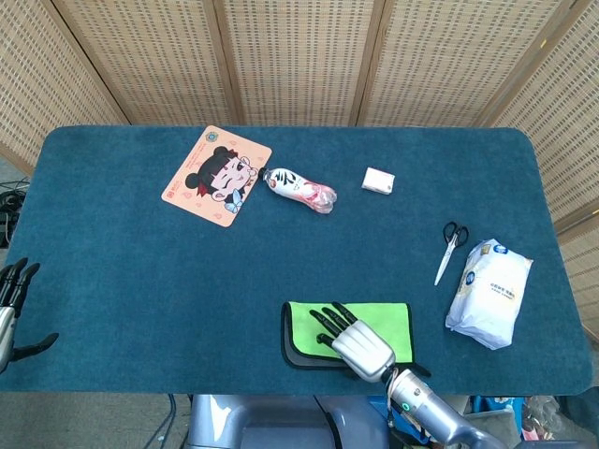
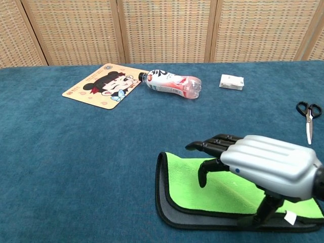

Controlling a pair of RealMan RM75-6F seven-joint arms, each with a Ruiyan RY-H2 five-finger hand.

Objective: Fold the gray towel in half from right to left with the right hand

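Note:
The towel [image 1: 388, 318] lies folded near the table's front edge, its green face up and its gray side showing as a dark rim along the left and front [image 2: 172, 212]. My right hand [image 1: 354, 341] hovers over the towel's middle, fingers stretched toward the left and apart, holding nothing. In the chest view the right hand [image 2: 258, 162] sits above the green cloth with its thumb hanging down. My left hand [image 1: 13, 309] is at the far left edge off the table, fingers apart and empty.
A cartoon mouse pad [image 1: 216, 176], a lying bottle [image 1: 299, 189] and a small white box [image 1: 378, 181] sit at the back. Scissors [image 1: 450, 248] and a white packet [image 1: 489, 291] lie to the right of the towel.

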